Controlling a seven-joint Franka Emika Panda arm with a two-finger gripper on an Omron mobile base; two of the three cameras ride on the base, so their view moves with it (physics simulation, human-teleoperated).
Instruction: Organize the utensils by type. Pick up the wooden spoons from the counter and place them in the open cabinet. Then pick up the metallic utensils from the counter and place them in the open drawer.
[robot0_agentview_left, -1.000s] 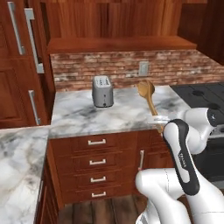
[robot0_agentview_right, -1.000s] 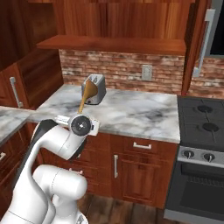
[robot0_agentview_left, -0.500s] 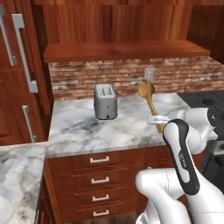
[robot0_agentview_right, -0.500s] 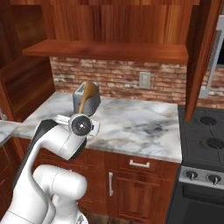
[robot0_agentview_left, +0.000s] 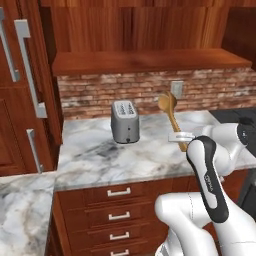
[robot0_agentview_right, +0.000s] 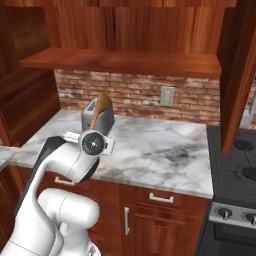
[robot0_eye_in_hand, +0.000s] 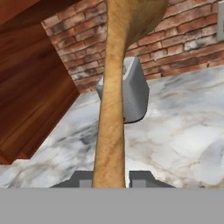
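My gripper (robot0_eye_in_hand: 111, 179) is shut on the handle of the larger orange-brown wooden spoon (robot0_eye_in_hand: 113, 105), which I hold upright above the white marble counter (robot0_agentview_left: 100, 155). In the left base view the spoon (robot0_agentview_left: 172, 116) rises from the gripper (robot0_agentview_left: 181, 138) with its round bowl on top. In the right base view its bowl (robot0_agentview_right: 103, 103) stands above the hand (robot0_agentview_right: 93, 143). The open cabinet (robot0_agentview_right: 120, 61) hangs over the counter (robot0_agentview_right: 165, 145), its door (robot0_agentview_right: 240, 75) swung out at the right. The metallic utensils and the open drawer are out of view.
A grey toaster (robot0_agentview_left: 124, 121) stands at the back of the counter, just behind the spoon in the hand view (robot0_eye_in_hand: 133, 94). A stove (robot0_agentview_right: 235, 170) adjoins the counter on the right. A tall wooden unit with long handles (robot0_agentview_left: 25, 65) rises at the left.
The whole picture has shifted in both base views, so the base has driven; counter and toaster now look closer. The spoon stays in the same grip, still upright.
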